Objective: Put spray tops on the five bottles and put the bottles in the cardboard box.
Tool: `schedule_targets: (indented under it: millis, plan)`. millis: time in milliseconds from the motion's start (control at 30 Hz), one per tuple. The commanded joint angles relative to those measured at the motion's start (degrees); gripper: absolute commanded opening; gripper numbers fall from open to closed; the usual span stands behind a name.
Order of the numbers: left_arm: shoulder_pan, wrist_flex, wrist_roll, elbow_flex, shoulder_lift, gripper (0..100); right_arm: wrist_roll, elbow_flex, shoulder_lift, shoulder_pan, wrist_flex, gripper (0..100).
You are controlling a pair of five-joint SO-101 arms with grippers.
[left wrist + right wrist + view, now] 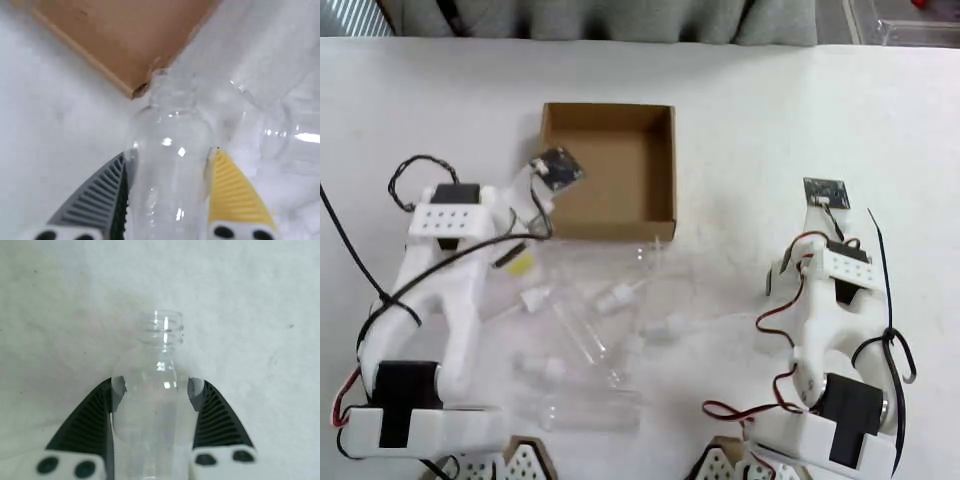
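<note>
Loose bottles (582,332) and spray tops (618,296) beside the cardboard box (610,222)

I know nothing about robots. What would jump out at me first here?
Each arm's claw grips a clear bottle with no top: the left claw holds the first bottle by a corner of the cardboard box, the right claw the second bottle above the white table. Loose bottles and spray tops lie jumbled before the box.

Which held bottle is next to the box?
The bottle in the left gripper: its open neck is by the box corner. The right gripper's bottle has bare table around it.
</note>
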Motion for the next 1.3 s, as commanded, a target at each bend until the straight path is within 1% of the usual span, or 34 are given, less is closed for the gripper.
schedule_targets:
  millis: [0, 67, 133, 300, 367, 467, 567, 700, 833, 900, 967, 1067, 1167, 1267]
  plan:
    - [0.84, 3.78, 13.45, -3.16, -0.22, 11, -0.18, -2.46, -0.13, 0.48, 0.22, 1.9]
    - [0.92, 4.31, 17.58, -1.41, -0.40, 11, -0.18, -2.46, -0.13, 0.48, 0.22, 1.9]
    - [0.92, 4.31, 19.60, 0.26, -0.40, 11, -0.18, -2.46, -0.13, 0.48, 0.22, 2.8]
    - [0.40, 5.63, 19.69, 2.90, -0.48, 11, -0.26, -2.46, -0.13, 0.40, 0.22, 15.3]
    - [0.04, 6.42, 19.69, 3.78, -0.48, 11, -0.18, -2.46, -0.13, 0.40, 0.22, 18.0]
    - [-4.26, 5.71, 20.04, 4.48, -0.48, 11, -0.18, -2.46, -0.13, 0.31, 0.22, 18.2]
    - [-8.66, 2.90, 20.22, 5.01, -0.48, 11, -0.18, -2.55, -0.13, 0.40, 0.22, 18.6]
    - [-9.10, 1.58, 20.22, 5.98, -1.19, 11, -0.18, -2.55, -0.31, 0.31, 0.31, 18.7]
    - [-9.01, 1.76, 20.57, 7.82, -9.19, 11, -0.18, -2.55, -0.40, 0.31, 0.31, 18.7]
    - [-7.96, 1.32, 23.03, 10.73, -15.25, 11, -0.18, -2.55, -0.48, 0.31, 0.31, 18.7]
    - [-7.43, -0.53, 25.05, 14.77, -21.58, 11, -0.18, -2.55, -0.66, 0.31, 0.40, 18.7]
    - [-8.92, -6.15, 28.40, 20.92, -29.49, 11, -0.18, -2.64, -0.75, 0.31, 0.57, 18.7]
    - [-11.65, -11.34, 30.95, 24.88, -31.87, 11, -0.09, -4.57, -0.75, 0.22, 3.12, 18.7]
    - [-13.49, -11.87, 33.32, 24.26, -30.29, 11, -0.09, -11.16, -0.75, 0.48, 11.12, 18.7]
